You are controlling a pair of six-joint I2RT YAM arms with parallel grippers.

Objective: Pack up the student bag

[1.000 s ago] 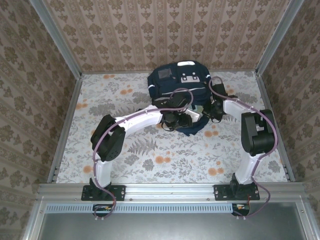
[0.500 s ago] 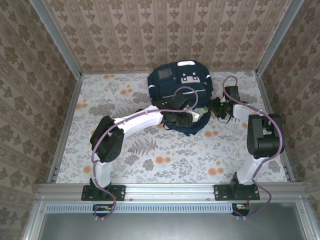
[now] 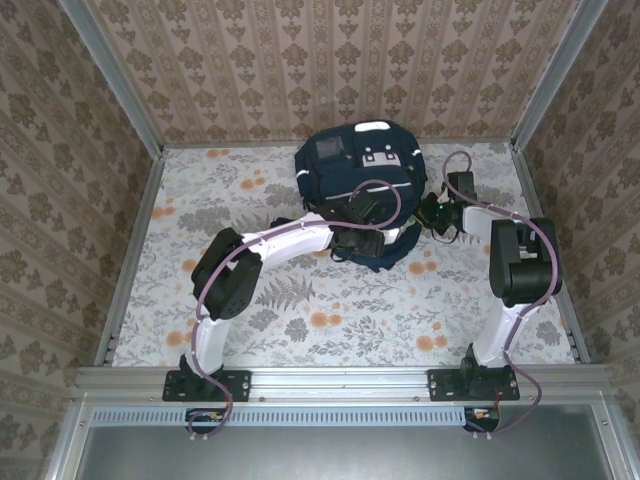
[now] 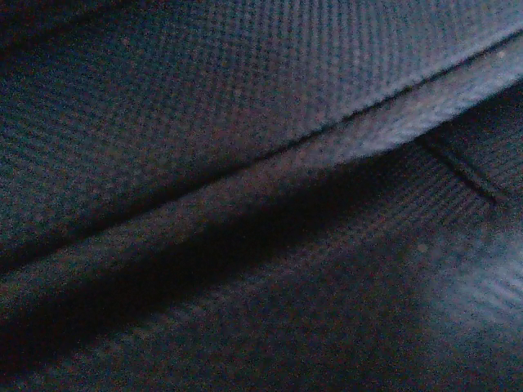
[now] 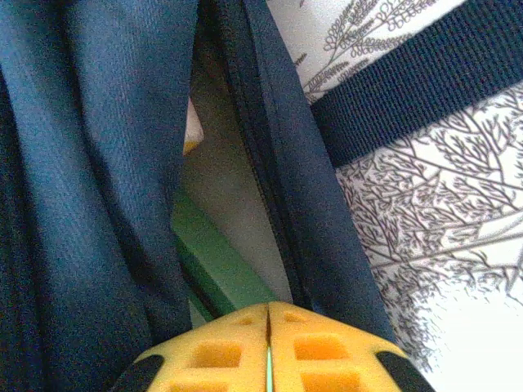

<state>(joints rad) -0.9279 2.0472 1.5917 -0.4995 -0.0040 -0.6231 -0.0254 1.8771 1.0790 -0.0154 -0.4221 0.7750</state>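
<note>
The student bag [image 3: 360,165] lies far-centre on the table [image 3: 250,310], the right gripper [image 5: 268,320] at its right side.

The right arm has been drawn back slightly to the right: its elbow [image 3: 522,262] has stayed out near the right edge of the surface [image 3: 300,330], and the right gripper [image 3: 433,213] has been pulled clear of the bag's right side and brought together, its yellow pads [image 5: 315,347] meeting. The left arm [image 3: 290,240] has been pushed farther in, its wrist carried over the bag's near half. The pale, green-edged flat item [image 5: 221,273], earlier exposed at the bag's near right mouth, has been tucked between the fabric folds.
</note>
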